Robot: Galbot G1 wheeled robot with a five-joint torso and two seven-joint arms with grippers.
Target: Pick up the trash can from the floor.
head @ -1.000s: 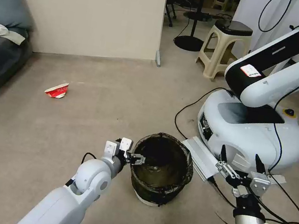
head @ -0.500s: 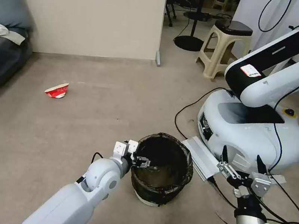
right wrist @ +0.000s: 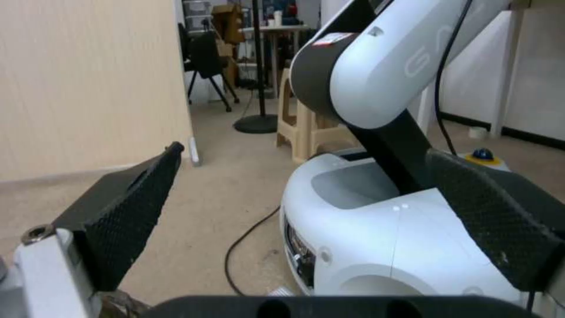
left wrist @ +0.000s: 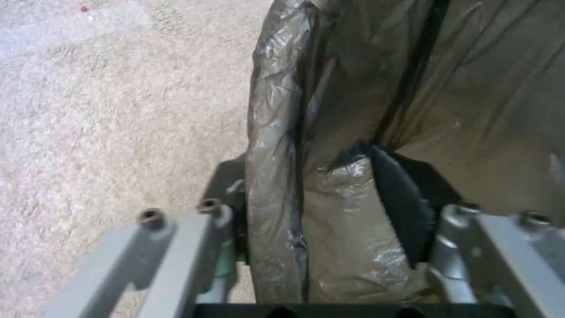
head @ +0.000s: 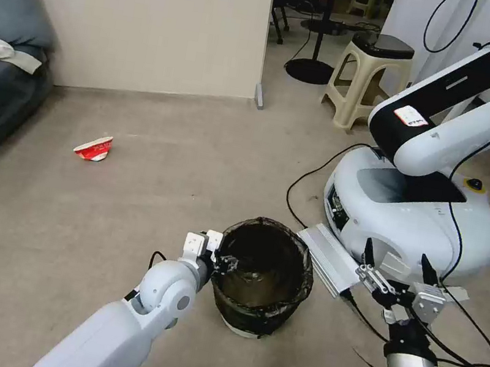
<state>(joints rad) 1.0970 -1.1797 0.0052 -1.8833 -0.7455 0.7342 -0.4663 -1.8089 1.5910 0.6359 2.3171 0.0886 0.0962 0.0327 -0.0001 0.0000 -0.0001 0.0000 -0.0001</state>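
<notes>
**Q:** On the floor (head: 150,193), where does the trash can sit?

**A:** Low and centre in the head view, the trash can (head: 261,276) stands upright on the beige floor, just in front of the robot. It is a small round white bin with a dark plastic bag (left wrist: 365,132) folded over its rim. A large white robot base (head: 413,216) stands near it on the right, with a black cable (head: 304,183) trailing across the floor between them.

**Q:** What is the left gripper doing?

**A:** The left gripper (head: 225,262) is at the can's left rim. The left wrist view shows one finger outside the wall and the other finger (left wrist: 400,198) inside the can, closing on the bagged rim between them. The can's base looks to be resting on the floor.

**Q:** And the right gripper?

**A:** The right gripper (head: 397,260) hangs to the right of the can, well apart from it, close to the white robot base. Its two black fingers are spread wide and hold nothing.

**Q:** Anything else around?

**A:** A red and white paper cup (head: 94,148) lies tipped on the floor, far left. A beige plastic stool (head: 367,79) stands farther back.
</notes>
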